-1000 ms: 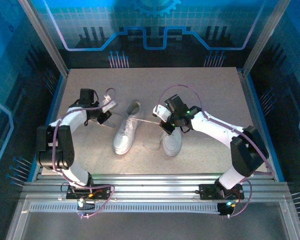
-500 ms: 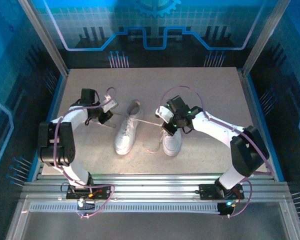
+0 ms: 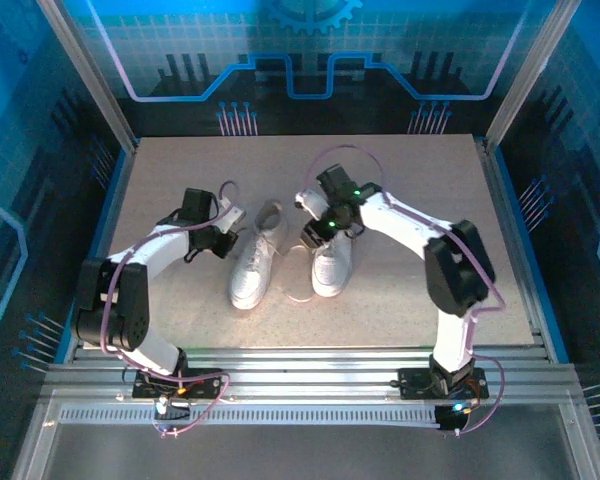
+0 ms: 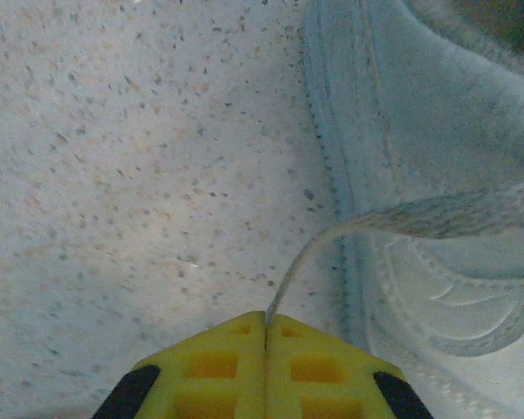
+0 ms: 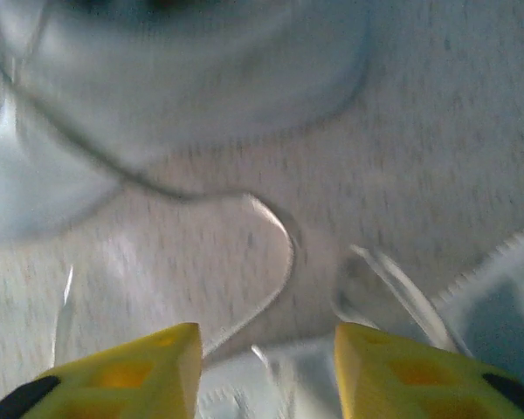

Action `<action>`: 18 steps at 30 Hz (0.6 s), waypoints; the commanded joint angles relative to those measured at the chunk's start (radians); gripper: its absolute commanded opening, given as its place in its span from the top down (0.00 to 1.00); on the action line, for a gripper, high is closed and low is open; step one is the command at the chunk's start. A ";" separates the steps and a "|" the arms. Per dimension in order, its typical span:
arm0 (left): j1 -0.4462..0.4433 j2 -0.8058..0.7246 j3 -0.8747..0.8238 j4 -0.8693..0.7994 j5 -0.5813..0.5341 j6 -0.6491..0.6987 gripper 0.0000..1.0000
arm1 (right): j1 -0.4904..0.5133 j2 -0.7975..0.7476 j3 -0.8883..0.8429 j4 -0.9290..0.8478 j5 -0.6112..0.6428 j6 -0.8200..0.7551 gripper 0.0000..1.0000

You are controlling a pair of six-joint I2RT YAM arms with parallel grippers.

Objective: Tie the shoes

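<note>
Top external — loose lace (image 3: pixel 296 292) between shoes (image 3: pixel 252 268)

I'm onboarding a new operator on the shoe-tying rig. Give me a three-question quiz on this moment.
1. True or false: the left gripper is shut on a white lace.
2. The right gripper has its jaws: A) open; B) shut on a lace; C) shut on a sneaker's tongue.
3. Fill in: the left sneaker and the right sneaker both point their toes toward the ___ edge of the table.
Key: 1 true; 2 A; 3 near.
</note>
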 commanded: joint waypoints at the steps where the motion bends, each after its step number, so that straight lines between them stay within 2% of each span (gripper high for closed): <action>1: -0.041 -0.035 -0.037 -0.043 -0.026 -0.192 1.00 | 0.044 0.130 0.111 -0.001 -0.015 0.048 0.52; 5: -0.089 -0.081 -0.069 -0.046 0.006 -0.236 1.00 | 0.069 0.184 0.183 -0.017 -0.013 0.049 0.52; 11: -0.153 -0.130 -0.108 -0.022 0.088 -0.336 1.00 | 0.072 0.188 0.173 0.004 -0.033 0.047 0.52; 14: -0.206 -0.147 -0.089 -0.050 0.072 -0.354 1.00 | 0.069 0.175 0.161 0.019 -0.011 0.056 0.52; 18: -0.210 -0.178 -0.079 -0.048 0.076 -0.385 1.00 | 0.057 0.163 0.170 0.005 0.014 0.059 0.52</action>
